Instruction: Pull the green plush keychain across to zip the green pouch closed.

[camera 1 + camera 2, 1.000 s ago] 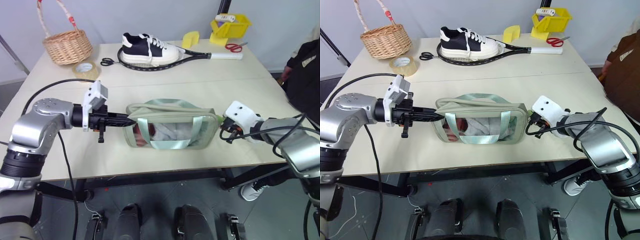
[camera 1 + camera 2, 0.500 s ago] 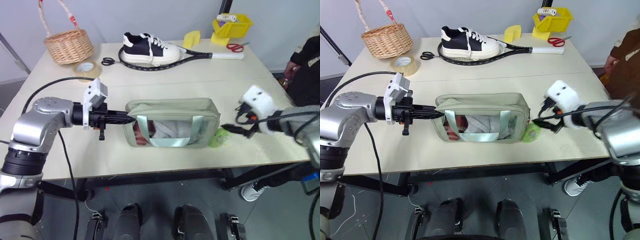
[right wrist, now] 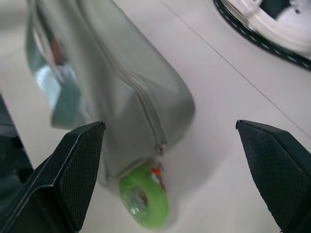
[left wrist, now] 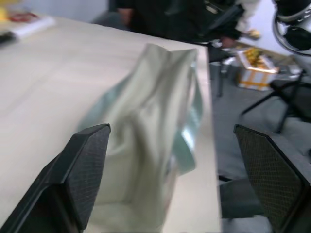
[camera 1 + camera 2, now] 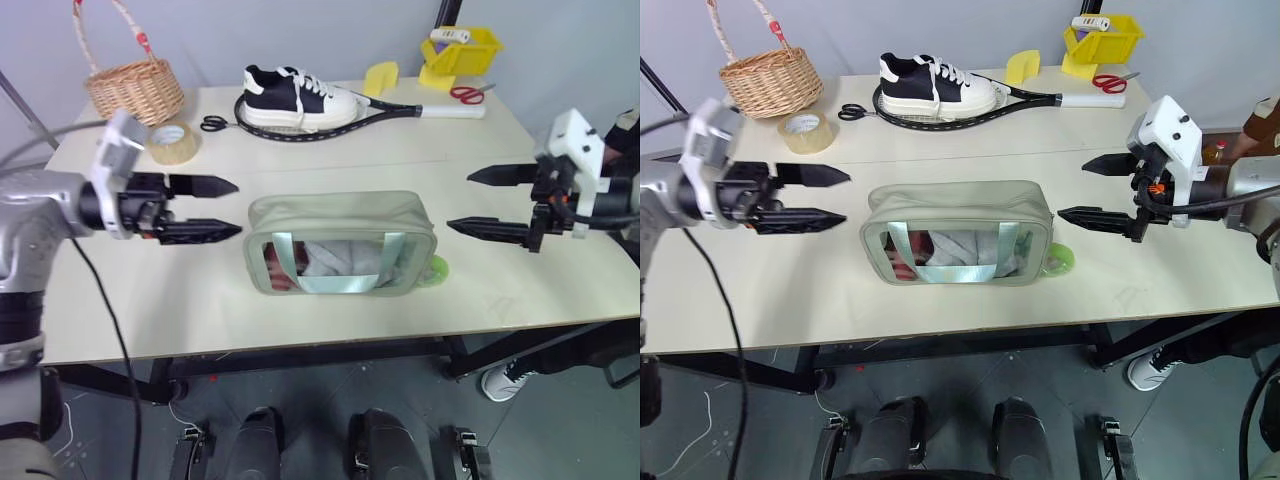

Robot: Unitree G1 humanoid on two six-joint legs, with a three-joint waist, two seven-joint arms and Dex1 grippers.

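Observation:
The green pouch (image 5: 340, 240) stands upright at the table's middle, its clear window and teal straps facing me. Its top zipper (image 3: 146, 114) runs to the right end. There the green plush keychain (image 5: 435, 270) rests on the table against the pouch's corner, and it is also seen as a lime ball (image 3: 145, 201). My left gripper (image 5: 238, 208) hovers open to the left of the pouch, clear of it and pointing at it. My right gripper (image 5: 458, 201) hovers open to the right, above the keychain. Neither gripper holds anything.
At the back of the table stand a wicker basket (image 5: 135, 90), a tape roll (image 5: 172, 140), black scissors (image 5: 213, 123), a shoe (image 5: 295, 97) on a racket (image 5: 400, 112), a yellow bin (image 5: 458, 50) and red scissors (image 5: 468, 94). A person (image 5: 625, 130) is at the right edge.
Both grippers were shut at the pouch's ends; both have opened, risen and drawn back. The right let go of the keychain first, then the left released the pouch's left end.

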